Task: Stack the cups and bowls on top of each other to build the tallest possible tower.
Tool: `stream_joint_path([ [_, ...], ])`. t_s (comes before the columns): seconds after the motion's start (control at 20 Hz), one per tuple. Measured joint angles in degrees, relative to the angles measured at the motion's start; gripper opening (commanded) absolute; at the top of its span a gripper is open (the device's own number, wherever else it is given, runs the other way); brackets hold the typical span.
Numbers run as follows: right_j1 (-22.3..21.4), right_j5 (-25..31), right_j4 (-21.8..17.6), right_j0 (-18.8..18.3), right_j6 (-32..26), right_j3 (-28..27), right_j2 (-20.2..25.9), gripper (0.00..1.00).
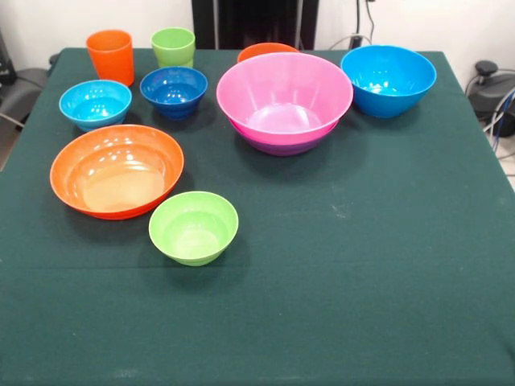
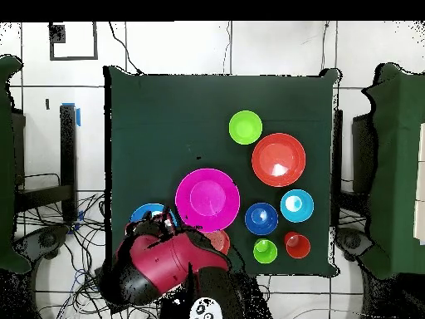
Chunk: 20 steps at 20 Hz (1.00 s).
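Two big bowls are already nesting: pink bowl (image 1: 284,100) in purple bowl (image 1: 282,145), the tower's start. Arm (image 2: 166,266) is sitting by its base-side edge, over blue bowl (image 1: 388,79) (gripper hidden, can't tell its state); remaining pcs lying on pink's far side.

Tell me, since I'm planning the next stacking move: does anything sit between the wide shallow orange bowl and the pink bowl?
Nothing visible does. Bare green tablecloth separates the wide shallow orange plastic bowl from the large glossy pink bowl, which is nested in a purple one. The small dark-blue bowl sits farther back, off that line.
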Motion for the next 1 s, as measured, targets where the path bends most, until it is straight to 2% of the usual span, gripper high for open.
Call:
stream_joint_path([
  [0.25, 3.1, -3.5, -1.7, 1.6, 0.0, -3.1, -4.8, 1.0],
  [0.65, 10.0, -8.9, -2.0, 3.3, 0.0, -8.0, -11.0, 1.0],
  [0.8, 11.4, -9.2, -2.0, 5.3, 0.0, -9.4, -14.0, 1.0],
  [1.0, 11.7, -9.2, -1.9, 11.1, 0.0, -10.9, -19.9, 1.0],
])
